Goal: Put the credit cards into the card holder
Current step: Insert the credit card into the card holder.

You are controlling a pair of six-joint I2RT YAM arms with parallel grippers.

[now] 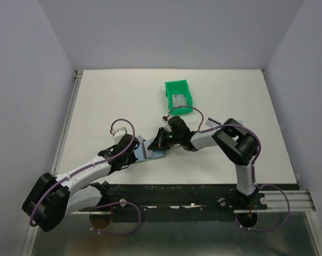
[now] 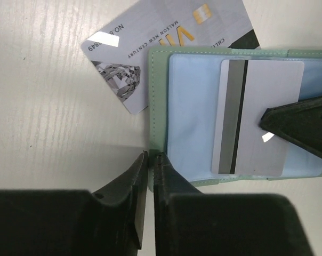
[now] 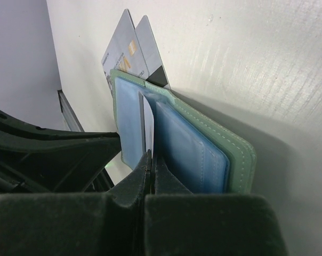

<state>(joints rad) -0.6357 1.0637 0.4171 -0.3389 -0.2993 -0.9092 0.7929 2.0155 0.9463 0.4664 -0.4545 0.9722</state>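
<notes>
From above, my left gripper (image 1: 138, 154) and right gripper (image 1: 159, 142) face each other over the card holder (image 1: 149, 151), with a gap between their tips. The green bin (image 1: 179, 93) sits well beyond my right fingers with something grey in it (likely another card, too small to be sure). Through my left wrist, the holder lies open just past my tips. Its near corner is right at the thin slit between my left fingers, and I cannot tell whether they pinch the cover or only rest against it. The credit card (image 2: 262, 96) lies over the pale blue pocket (image 2: 193, 133), its dark stripe on the side nearest my left fingers, with my right finger (image 2: 302, 125) on its far half. Two spare cards (image 2: 161, 42) poke out from under the holder's far edge. Through my right wrist, my fingers are clenched on the credit card's thin edge, right at the tips, and the pockets fan up on either side of it. I judge the step to be seating this card. To do it well, I should pin the cover firmly with my left fingers and keep the card level with the pocket mouth. Then I push slowly toward my left fingers, because the holder rides on loose cards and may skate.
</notes>
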